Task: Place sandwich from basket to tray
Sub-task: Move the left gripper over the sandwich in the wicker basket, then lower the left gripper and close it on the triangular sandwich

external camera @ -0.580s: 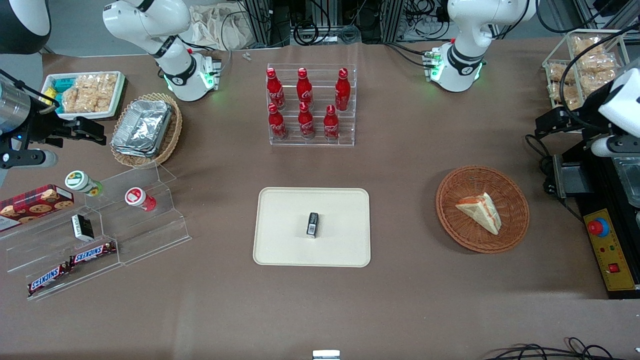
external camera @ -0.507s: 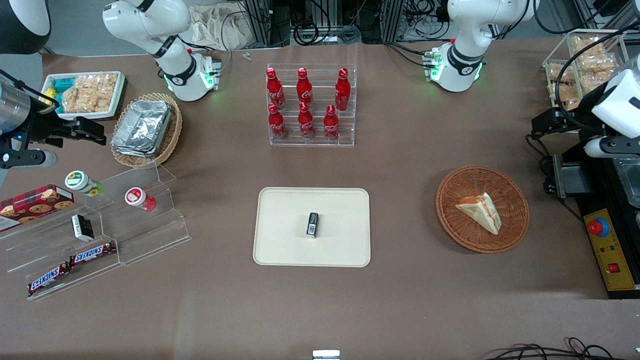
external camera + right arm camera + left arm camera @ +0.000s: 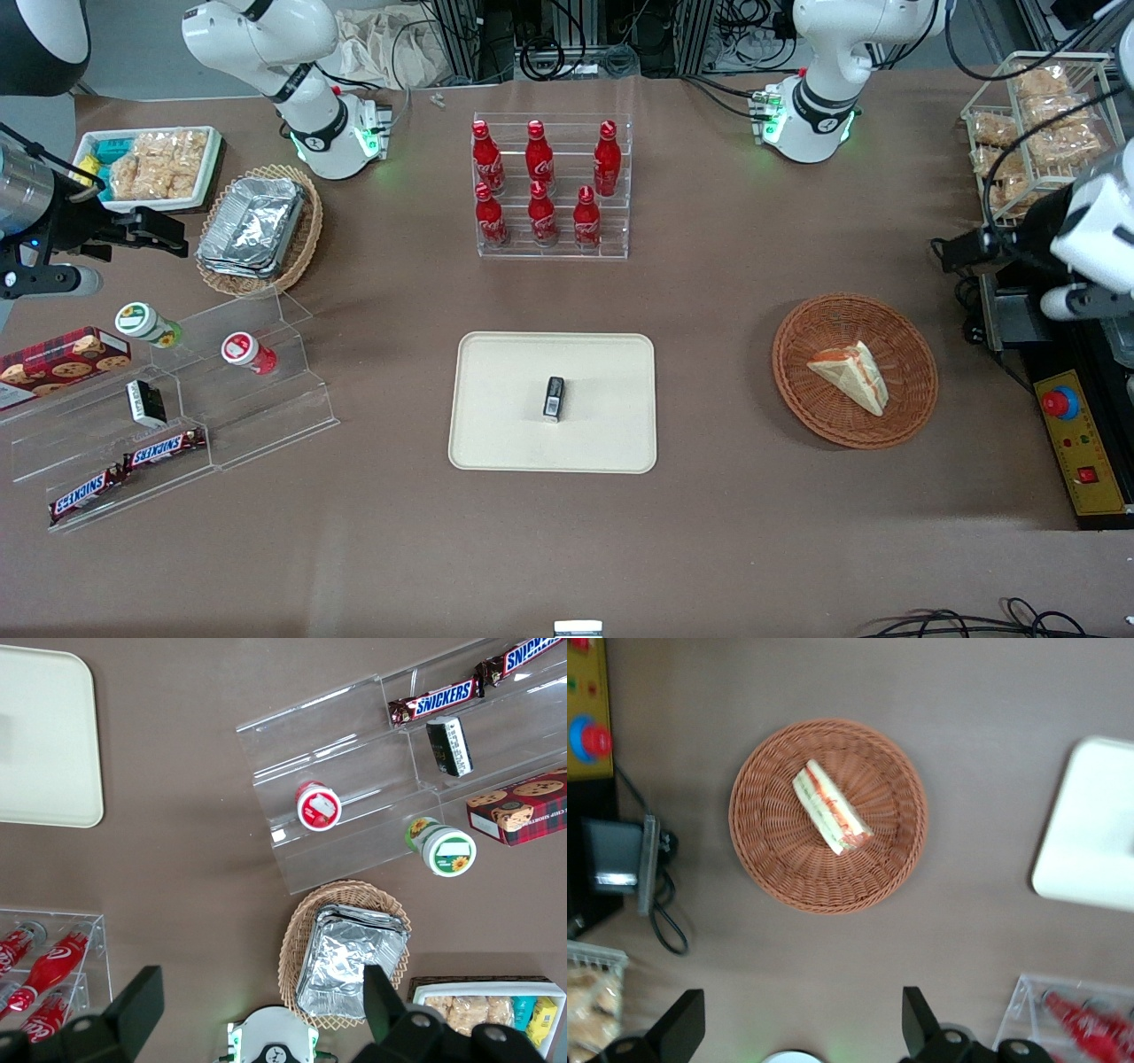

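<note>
Gripper (image 3: 799,1028) hangs high above the basket (image 3: 766,870), fingers spread wide, empty. Risk: sandwich (image 3: 831,806) is soft & lies slantwise, so a misaligned pinch may squash it or clip the basket rim. Small dark box (image 3: 554,397) sits mid-tray (image 3: 496,439), so sandwich could land on it.

- A robotics lab, dressed up as a small snack shop.
- Two white arm bases (image 3: 332,133) are bolted onto a brown-covered worktop (image 3: 709,283), with green status lights glowing at their feet.
- Cable bundles (image 3: 567,44) and aluminium framing crowd the worktop's edge farthest from the front camera.
- A yellow control box with a red emergency-stop button (image 3: 1060,403) sits at the working arm's end.
- Shop-style goods are on display: cola bottles (image 3: 540,182) in a clear tiered rack, Snickers bars (image 3: 164,449) on acrylic steps, and packaged snacks in a wire rack (image 3: 1036,124).
</note>
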You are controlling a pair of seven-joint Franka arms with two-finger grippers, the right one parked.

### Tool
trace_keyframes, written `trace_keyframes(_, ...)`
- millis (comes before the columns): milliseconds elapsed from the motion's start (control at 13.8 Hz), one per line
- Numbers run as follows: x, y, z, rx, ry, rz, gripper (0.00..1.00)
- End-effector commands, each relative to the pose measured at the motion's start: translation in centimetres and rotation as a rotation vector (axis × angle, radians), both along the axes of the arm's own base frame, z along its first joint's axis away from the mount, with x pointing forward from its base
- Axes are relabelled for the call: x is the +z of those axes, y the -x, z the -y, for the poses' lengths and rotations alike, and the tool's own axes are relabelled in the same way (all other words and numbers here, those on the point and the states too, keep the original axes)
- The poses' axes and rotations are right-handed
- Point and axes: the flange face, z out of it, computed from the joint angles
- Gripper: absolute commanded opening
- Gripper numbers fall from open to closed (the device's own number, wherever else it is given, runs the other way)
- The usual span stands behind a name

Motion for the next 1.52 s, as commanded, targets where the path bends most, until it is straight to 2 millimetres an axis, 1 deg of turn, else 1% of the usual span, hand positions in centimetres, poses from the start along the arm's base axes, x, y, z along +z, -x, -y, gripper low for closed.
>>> trace_keyframes(0, -5.6, -2.5, 0.2, 0.17, -0.038, -0.045, 1.0)
trace_keyframes(145, -10.5, -2.5, 0.0, 0.309, -0.054, -0.027, 1.0)
trace_keyframes(362, -18.2, -1.9, 0.0, 0.455, -0.068, -0.026, 1.0)
trace_keyframes(435, -20.4, -1.7, -0.2, 0.509, -0.065, -0.015, 1.0)
trace_keyframes(580, -26.2, -1.3, -0.4, 0.581, -0.069, 0.013, 1.0)
trace_keyframes(652, -28.7, -1.1, -0.5, 0.633, -0.074, 0.022, 1.0)
trace_keyframes(797, -32.4, -0.2, -0.6, 0.667, -0.085, 0.025, 1.0)
trace_keyframes(870, -33.4, -0.2, -0.6, 0.676, -0.079, 0.048, 0.94)
trace_keyframes(942, -34.4, 0.0, -0.7, 0.687, -0.078, 0.05, 0.73)
trace_keyframes(1014, -34.6, 0.0, -0.7, 0.701, -0.08, 0.053, 0.33)
trace_keyframes(1087, -34.8, 0.0, -0.7, 0.703, -0.081, 0.051, 0.0)
trace_keyframes(1232, -33.7, -0.1, -0.6, 0.701, -0.077, 0.057, 0.0)
trace_keyframes(1304, -31.9, -0.1, -0.8, 0.701, -0.072, 0.064, 0.0)
trace_keyframes(1377, -29.7, 0.1, -1.0, 0.689, -0.076, 0.045, 0.0)
trace_keyframes(1449, -26.5, 0.3, -1.7, 0.679, -0.083, 0.023, 0.0)
